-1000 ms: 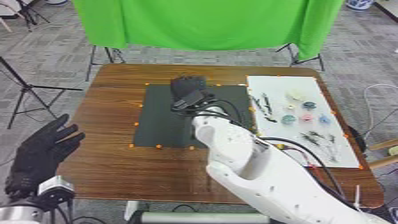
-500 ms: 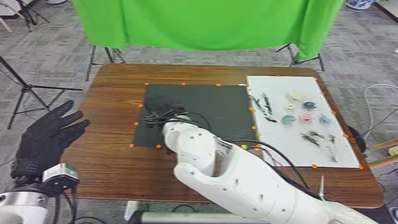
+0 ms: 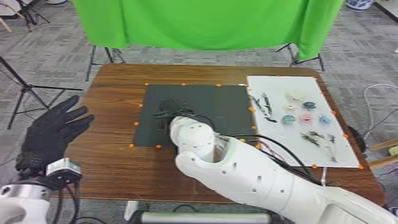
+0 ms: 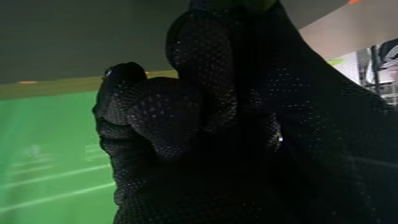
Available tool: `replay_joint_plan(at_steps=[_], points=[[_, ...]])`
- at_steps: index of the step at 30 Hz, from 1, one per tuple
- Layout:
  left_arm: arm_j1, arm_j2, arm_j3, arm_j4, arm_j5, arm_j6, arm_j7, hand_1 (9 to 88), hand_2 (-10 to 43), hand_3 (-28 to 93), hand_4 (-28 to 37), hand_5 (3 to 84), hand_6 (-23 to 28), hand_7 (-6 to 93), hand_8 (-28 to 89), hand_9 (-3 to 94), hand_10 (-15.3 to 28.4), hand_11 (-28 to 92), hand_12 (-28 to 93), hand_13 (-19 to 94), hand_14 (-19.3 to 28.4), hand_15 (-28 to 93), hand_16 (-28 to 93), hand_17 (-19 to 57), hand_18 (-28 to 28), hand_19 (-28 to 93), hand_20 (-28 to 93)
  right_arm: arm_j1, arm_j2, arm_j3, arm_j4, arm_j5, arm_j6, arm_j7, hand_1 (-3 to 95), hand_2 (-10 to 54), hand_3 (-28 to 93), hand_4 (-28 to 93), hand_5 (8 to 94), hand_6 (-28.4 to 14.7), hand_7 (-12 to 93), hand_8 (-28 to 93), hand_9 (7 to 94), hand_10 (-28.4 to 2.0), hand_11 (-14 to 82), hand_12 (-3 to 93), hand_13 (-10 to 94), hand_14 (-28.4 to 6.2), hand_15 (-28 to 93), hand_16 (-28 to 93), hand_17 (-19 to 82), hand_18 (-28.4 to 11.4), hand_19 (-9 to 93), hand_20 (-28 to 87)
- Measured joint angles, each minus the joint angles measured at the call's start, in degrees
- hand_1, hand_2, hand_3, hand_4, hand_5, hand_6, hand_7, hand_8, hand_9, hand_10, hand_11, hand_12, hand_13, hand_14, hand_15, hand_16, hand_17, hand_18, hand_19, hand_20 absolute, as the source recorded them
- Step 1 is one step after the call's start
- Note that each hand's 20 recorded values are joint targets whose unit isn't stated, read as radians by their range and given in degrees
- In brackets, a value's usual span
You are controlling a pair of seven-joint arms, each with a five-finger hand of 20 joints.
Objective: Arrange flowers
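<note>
The worktop (image 3: 107,165) is being seen as smooth wood with a soft sheen, the mat (image 3: 222,95) as flat and matt. The curtain (image 3: 213,25) is being shown as draped cloth. The right hand (image 3: 174,106) is being covered in rough, dotted fabric.

Six flower heads, two cream (image 3: 297,94), one dark blue (image 3: 309,105), one teal (image 3: 289,119), one pink (image 3: 306,118) and one light blue (image 3: 325,119), cluster on the white sheet (image 3: 282,152). Dark stems (image 3: 266,107) and green sprigs (image 3: 315,140) lie near them.

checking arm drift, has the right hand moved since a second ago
yes, the right hand came down towards the dark mat
</note>
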Motion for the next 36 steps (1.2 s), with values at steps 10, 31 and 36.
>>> replay_joint_plan(at_steps=[10, 31, 36], points=[[-2.0, 0.45, 0.47, 0.54, 0.27, -0.55, -1.65, 22.7, 3.9, 82, -21.3, 36.4, 9.6, 13.0, -9, 33.2, 18.8, 22, 9, 25, 26.2, 44, -8, -8.7, 25.5, 59, -8, -1.1, -1.2, 4.0, 0.3, 4.7, -1.9, 1.5, 47.8, -9.5, 81, -28, 86.2, -2.8, 26, 12, 87.4, -12.2, 48.6, 22.5, 82, -8.2, 75, 16, 39, -24.7, 93, 23], [-4.6, 1.79, 1.1, 1.27, 0.45, -1.43, -4.72, 22.8, 4.1, 82, -21.1, 36.5, 9.6, 13.3, -9, 33.1, 18.8, 22, 9, 25, 26.2, 44, -8, -8.7, 25.5, 59, -8, -3.6, -3.3, 7.4, 1.7, 10.5, -3.3, 3.9, 45.1, -7.4, 79, -28, 85.0, -2.4, 23, 9, 87.0, -12.1, 47.1, 22.1, 82, -8.3, 74, 16, 38, -24.5, 93, 23], [-4.4, 1.79, 1.0, 1.26, 0.46, -1.43, -4.89, 22.9, 4.0, 82, -21.0, 36.5, 9.6, 13.3, -9, 33.0, 18.8, 22, 9, 25, 26.2, 44, -8, -8.7, 25.4, 59, -8, -4.1, -3.5, 6.9, 1.6, 8.9, -3.4, 3.7, 42.8, -7.9, 80, -28, 83.1, -2.6, 23, 8, 85.4, -12.3, 46.7, 22.0, 80, -8.5, 74, 16, 37, -24.6, 93, 21]])
